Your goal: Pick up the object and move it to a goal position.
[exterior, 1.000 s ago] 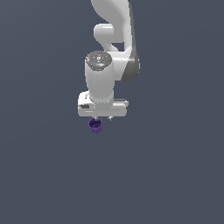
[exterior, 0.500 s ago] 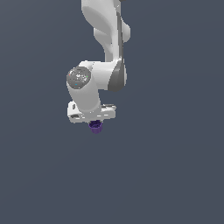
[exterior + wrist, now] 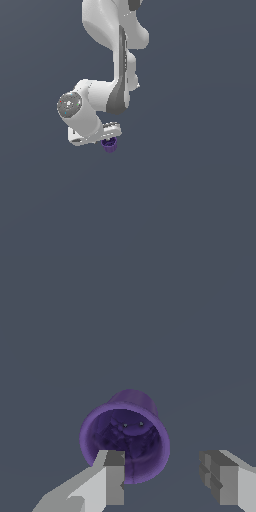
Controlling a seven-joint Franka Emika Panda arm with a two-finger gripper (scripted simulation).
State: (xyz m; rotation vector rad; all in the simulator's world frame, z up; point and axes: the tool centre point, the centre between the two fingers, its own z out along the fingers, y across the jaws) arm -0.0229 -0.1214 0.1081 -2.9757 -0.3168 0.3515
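The purple cup (image 3: 109, 145) sits just under my white gripper (image 3: 107, 140) in the exterior view, partly hidden by the hand. In the wrist view I look into the cup's open mouth (image 3: 125, 438), with its flared rim toward the camera. My gripper (image 3: 164, 460) is open. One fingertip (image 3: 115, 471) overlaps the near rim of the cup. The other fingertip (image 3: 216, 473) stands apart from the cup, with a gap between it and the cup's wall. I cannot tell whether the near finger touches the rim.
A plain dark grey surface (image 3: 200, 200) fills both views. My arm (image 3: 112, 55) reaches down from the top of the exterior view, with the wrist joint (image 3: 70, 105) bulging toward the exterior view's left.
The wrist has swung toward the exterior view's left and the hand has tilted. The cup has stayed at nearly the same spot under the gripper.
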